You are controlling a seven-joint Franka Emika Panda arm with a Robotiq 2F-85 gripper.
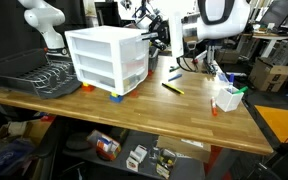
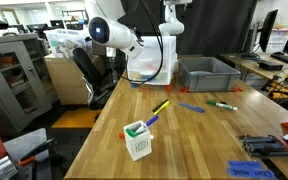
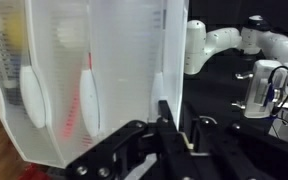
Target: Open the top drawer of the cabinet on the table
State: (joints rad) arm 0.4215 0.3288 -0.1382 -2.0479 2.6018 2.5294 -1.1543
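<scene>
The white three-drawer cabinet (image 1: 106, 62) stands on the wooden table (image 1: 174, 118), and also shows in an exterior view (image 2: 150, 62). The top drawer (image 1: 110, 42) looks level with the two below it. My gripper (image 1: 155, 38) is at that drawer's front, at the cabinet's corner. In the wrist view the cabinet (image 3: 84, 70) fills the left, turned on its side, with the drawer handles as upright white ovals. My black gripper (image 3: 176, 120) has its fingers part open at the thin white edge of the top drawer's front (image 3: 169, 60).
A black wire dish rack (image 1: 29, 72) sits beside the cabinet. A white pen holder (image 1: 226, 98) (image 2: 137, 140) and loose markers (image 2: 160, 105) lie on the table. A grey bin (image 2: 209, 72) stands beside the cabinet. Another white robot arm (image 3: 234, 45) stands behind.
</scene>
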